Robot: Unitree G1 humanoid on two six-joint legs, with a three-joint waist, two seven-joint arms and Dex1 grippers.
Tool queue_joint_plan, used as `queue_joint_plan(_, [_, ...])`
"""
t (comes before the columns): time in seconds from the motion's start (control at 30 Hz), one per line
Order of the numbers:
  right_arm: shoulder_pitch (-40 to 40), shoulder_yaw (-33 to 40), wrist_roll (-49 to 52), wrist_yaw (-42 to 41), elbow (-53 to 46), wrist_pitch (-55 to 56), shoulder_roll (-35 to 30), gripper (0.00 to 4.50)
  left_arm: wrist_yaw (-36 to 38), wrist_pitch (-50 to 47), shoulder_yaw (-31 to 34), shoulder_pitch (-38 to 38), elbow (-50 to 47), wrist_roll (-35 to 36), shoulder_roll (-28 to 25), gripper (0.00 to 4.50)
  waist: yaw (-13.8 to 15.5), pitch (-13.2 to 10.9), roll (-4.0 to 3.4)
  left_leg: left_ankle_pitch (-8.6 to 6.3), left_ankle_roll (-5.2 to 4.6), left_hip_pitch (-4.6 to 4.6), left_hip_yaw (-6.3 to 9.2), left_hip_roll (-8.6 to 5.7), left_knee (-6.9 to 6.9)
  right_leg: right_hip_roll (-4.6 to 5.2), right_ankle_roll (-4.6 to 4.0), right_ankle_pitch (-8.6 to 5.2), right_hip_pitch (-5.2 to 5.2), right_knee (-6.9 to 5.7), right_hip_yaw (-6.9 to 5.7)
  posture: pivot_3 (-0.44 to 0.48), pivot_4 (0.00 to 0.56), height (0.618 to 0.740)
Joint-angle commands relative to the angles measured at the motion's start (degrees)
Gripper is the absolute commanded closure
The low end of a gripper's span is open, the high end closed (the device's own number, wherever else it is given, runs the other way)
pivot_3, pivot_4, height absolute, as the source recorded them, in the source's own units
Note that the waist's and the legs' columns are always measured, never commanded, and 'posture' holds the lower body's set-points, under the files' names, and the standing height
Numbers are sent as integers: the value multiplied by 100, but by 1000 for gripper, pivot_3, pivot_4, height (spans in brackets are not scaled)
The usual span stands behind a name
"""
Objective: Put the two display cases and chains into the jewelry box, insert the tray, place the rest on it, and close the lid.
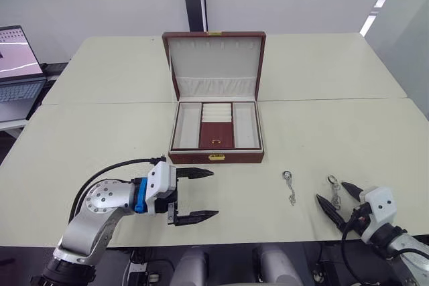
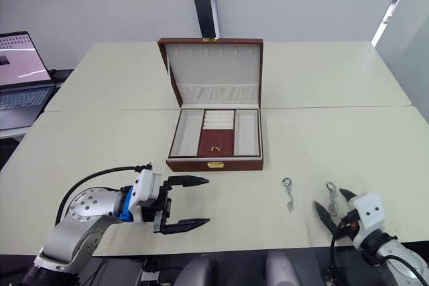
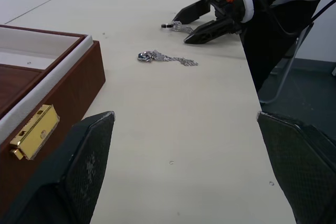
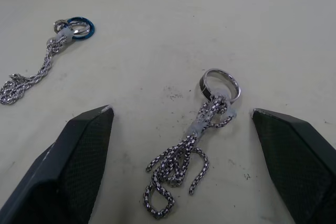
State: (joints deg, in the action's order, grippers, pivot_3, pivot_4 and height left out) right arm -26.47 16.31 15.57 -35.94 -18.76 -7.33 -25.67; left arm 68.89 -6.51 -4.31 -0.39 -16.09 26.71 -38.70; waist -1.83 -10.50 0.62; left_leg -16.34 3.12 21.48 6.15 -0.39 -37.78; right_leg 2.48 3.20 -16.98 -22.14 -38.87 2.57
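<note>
Right gripper (image 1: 340, 198) open, straddling ring-ended chain (image 4: 191, 135), box-side chain (image 1: 289, 186) untouched. Left gripper (image 1: 196, 194) open, empty, before jewelry box (image 1: 216, 157). You're at chain pickup: lower, pinch.

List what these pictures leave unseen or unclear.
- Reddish-brown wooden jewelry box: the cream-lined tray covers whatever lies beneath, display cases included.
- Left wrist view: the frame edge cuts off most of the box.
- Two silver chains: links too small in the head views.
</note>
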Motion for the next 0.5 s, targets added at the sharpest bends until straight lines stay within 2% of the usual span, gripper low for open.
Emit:
queue_joint_plan(0.03, [-92,-88,-150,52,149,187,22,57,90,253,19,-22,75,-24,53,0,0,2,3,0,0,-2,1,0,0,0,0,0,2,0,-1,0,150,740])
queue_joint_plan(0.1, [-85,-113,-168,60,207,234,25,57,148,343,26,-24,187,-37,71,0,0,5,6,0,0,-3,1,0,0,0,0,0,4,0,-1,0,150,740])
queue_joint_plan(0.17, [-85,-123,-112,49,225,202,30,439,186,399,41,-42,277,-30,77,0,0,7,8,0,0,-7,1,1,0,0,0,0,8,0,-1,0,150,740])
queue_joint_plan(0.23, [-78,-113,13,29,224,132,59,997,212,454,54,-55,350,-31,83,0,1,8,9,0,0,-8,2,1,0,-1,0,0,9,0,-1,0,150,740])
queue_joint_plan(0.3, [-75,-109,92,8,212,46,61,1764,214,460,63,-70,365,-27,87,0,2,9,11,0,0,-8,3,1,0,-1,0,0,10,1,-2,0,150,740])
queue_joint_plan(0.5, [-90,-110,159,9,201,-24,45,3195,114,426,65,-67,291,-13,126,0,2,11,12,0,0,-9,4,2,1,-2,-1,-1,11,0,-3,0,150,740])
